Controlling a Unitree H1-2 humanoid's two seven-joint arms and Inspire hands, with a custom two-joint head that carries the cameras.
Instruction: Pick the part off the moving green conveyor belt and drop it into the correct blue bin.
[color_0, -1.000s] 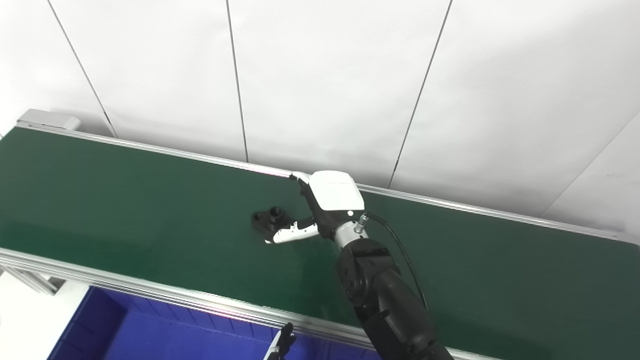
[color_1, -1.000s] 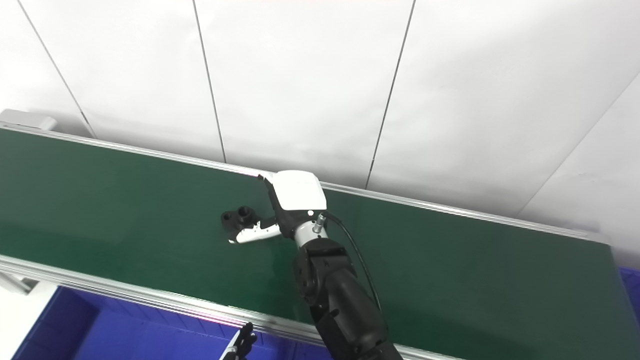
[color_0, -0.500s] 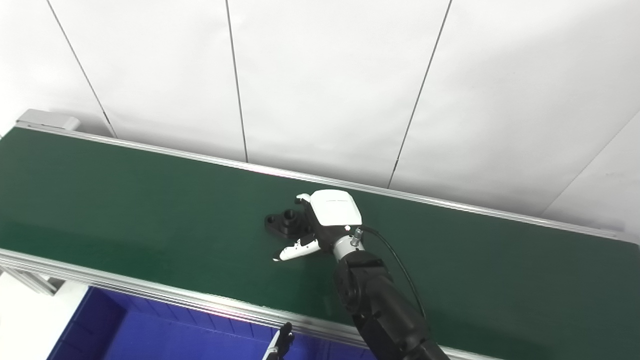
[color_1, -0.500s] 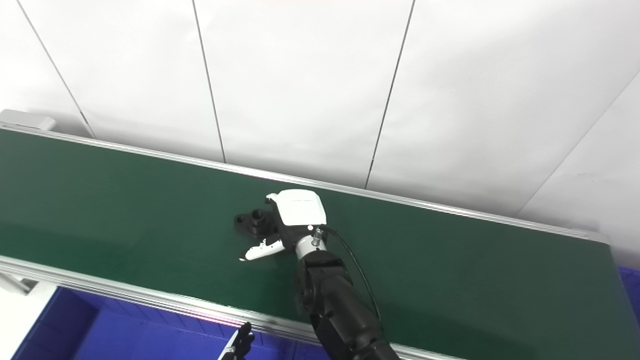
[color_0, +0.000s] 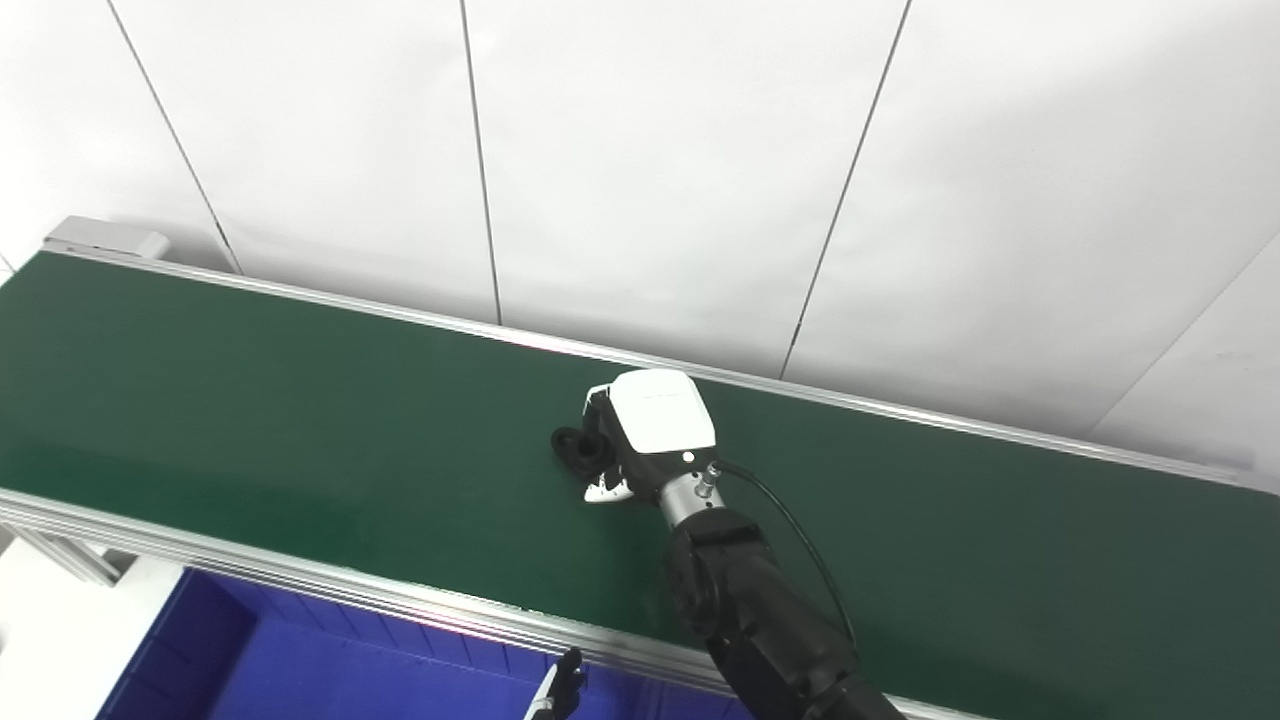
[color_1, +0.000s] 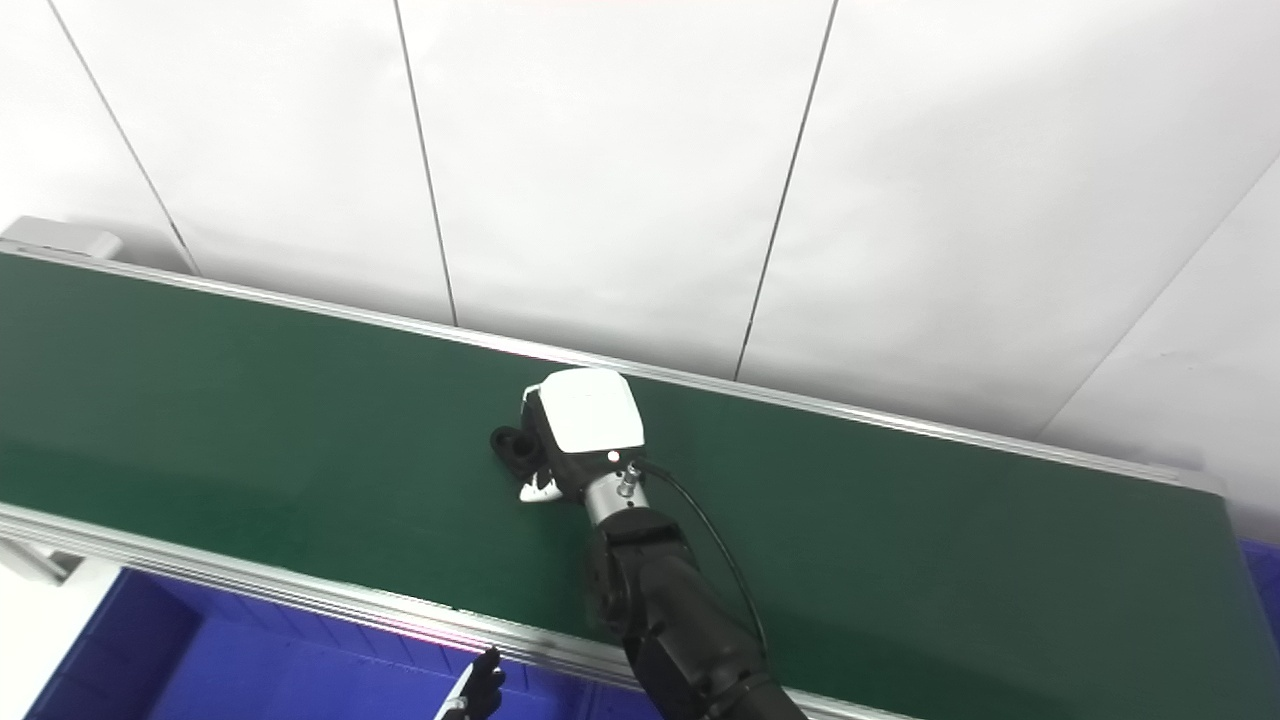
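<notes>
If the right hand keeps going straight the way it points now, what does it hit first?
The black part. The right hand points leftward along the green conveyor belt, fingers already curled around the part; whether they touch it is unclear.

A green conveyor belt (color_1: 250, 400) with silver rails is seen running across the frame below a white panelled wall (color_1: 600, 150). Near the belt's middle, a white-backed right hand (color_1: 585, 425) on a black arm is curled over a small black part (color_1: 512, 445), which is partly hidden beneath it. A blue bin (color_1: 200, 650) is seen below the near rail, and the tips of the left hand (color_1: 480, 690) are glimpsed at the bottom edge.
</notes>
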